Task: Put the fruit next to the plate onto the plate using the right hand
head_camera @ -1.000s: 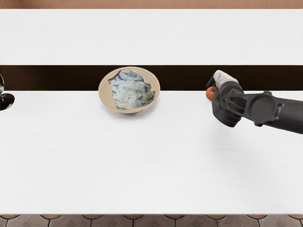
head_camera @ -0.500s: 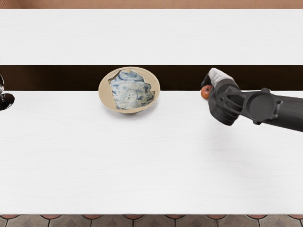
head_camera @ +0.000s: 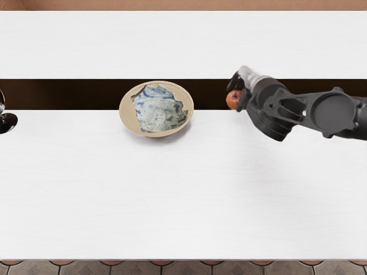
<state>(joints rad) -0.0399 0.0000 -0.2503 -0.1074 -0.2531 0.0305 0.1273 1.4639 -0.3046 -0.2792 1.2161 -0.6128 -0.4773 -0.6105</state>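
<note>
White table (head_camera: 183, 189) across most of the head view, wide and plain. Near its back edge, left of centre: a round plate (head_camera: 124, 109), tan at the rim, mottled blue and white over the middle in a ragged-edged patch. Too blurred to tell any mark or writing in that pattern. Lies flat, with the far rim showing against the dark gap (head_camera: 86, 94) behind the table. Beyond the gap, a second white surface (head_camera: 183, 43), topped by a brown strip (head_camera: 183, 4).

Right of the plate and well apart from it: a small red fruit (head_camera: 232, 100), round, with a paler orange patch. Shows against the dark gap, just above the line of the table's back edge. Not on the plate. Gripped by the right hand (head_camera: 251, 91), dark grey, with dark fingertips pinching it at the back and the right side, the top and most of the fruit left showing. Comes in on a dark arm (head_camera: 332, 114) from the right edge, with a round joint close to that edge and a slight upward slant toward the hand.

At the far left edge, cut by the frame: foot and stem of a dark glass (head_camera: 6, 119), standing on the table. Along the bottom, a thin row of reddish floor tiles (head_camera: 183, 266).
</note>
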